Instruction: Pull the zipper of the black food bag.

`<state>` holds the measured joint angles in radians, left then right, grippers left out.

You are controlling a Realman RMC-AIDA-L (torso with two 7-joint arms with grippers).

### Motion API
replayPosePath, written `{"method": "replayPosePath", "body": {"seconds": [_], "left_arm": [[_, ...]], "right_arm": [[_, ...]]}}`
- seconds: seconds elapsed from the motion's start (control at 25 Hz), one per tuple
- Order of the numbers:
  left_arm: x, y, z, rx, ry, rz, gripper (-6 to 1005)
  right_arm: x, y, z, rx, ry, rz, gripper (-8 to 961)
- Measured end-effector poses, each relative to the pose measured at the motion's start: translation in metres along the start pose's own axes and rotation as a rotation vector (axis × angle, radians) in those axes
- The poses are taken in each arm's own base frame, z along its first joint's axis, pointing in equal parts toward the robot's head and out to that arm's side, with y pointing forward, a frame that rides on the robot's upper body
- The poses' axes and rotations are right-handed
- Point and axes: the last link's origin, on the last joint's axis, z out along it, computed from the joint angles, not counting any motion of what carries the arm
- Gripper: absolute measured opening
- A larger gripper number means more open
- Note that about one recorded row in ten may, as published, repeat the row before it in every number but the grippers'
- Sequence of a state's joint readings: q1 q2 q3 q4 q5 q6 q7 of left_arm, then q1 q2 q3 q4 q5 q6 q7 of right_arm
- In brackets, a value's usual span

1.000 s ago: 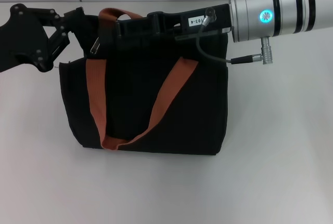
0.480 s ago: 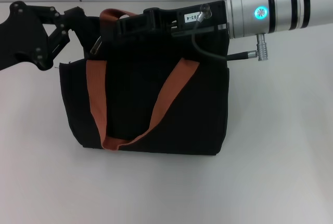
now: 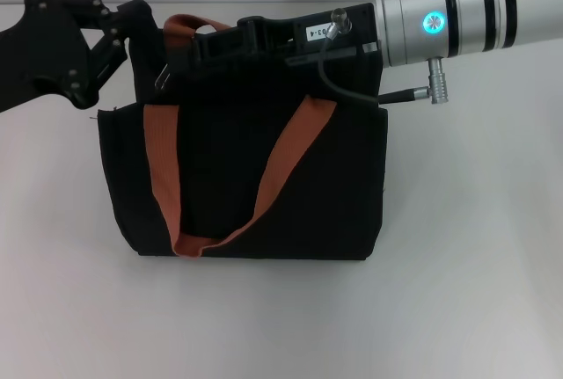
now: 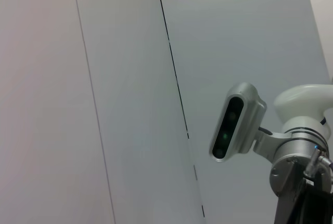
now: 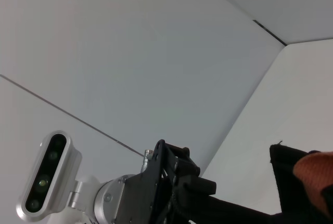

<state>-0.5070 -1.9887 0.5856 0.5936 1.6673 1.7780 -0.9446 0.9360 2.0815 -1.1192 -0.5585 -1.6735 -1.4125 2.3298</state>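
Where bag top ends, zipper point(image 3: 164, 76) beside right pincer point(image 3: 183, 52)

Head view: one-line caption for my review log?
Both grippers, left and right, meet at the black food bag's top edge by its zipper.

The bag point(image 3: 246, 168) is occupying the table's point(image 3: 475, 265) centre. Both grippers are crowding its top edge: the left gripper point(image 3: 145, 23) at the left corner, the right gripper point(image 3: 189, 49) reaching across above it. Open tabletop is lying in front and to the right.
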Motion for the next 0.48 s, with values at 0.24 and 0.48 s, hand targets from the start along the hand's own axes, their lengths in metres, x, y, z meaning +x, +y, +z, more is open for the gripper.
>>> {"method": "replayPosePath", "body": {"seconds": [0.24, 0.48], "left_arm": [[0.0, 0.0016, 0.0058, -0.009, 0.01, -0.003, 17], [0.0, 0.0038, 0.0095, -0.022, 0.016, -0.008, 18]], "right_arm": [[0.0021, -0.0001, 0.0039, 0.008, 0.018, 0.012, 440], [0.0003, -0.0015, 0.0053, 0.021, 0.008, 0.015, 439]]}}
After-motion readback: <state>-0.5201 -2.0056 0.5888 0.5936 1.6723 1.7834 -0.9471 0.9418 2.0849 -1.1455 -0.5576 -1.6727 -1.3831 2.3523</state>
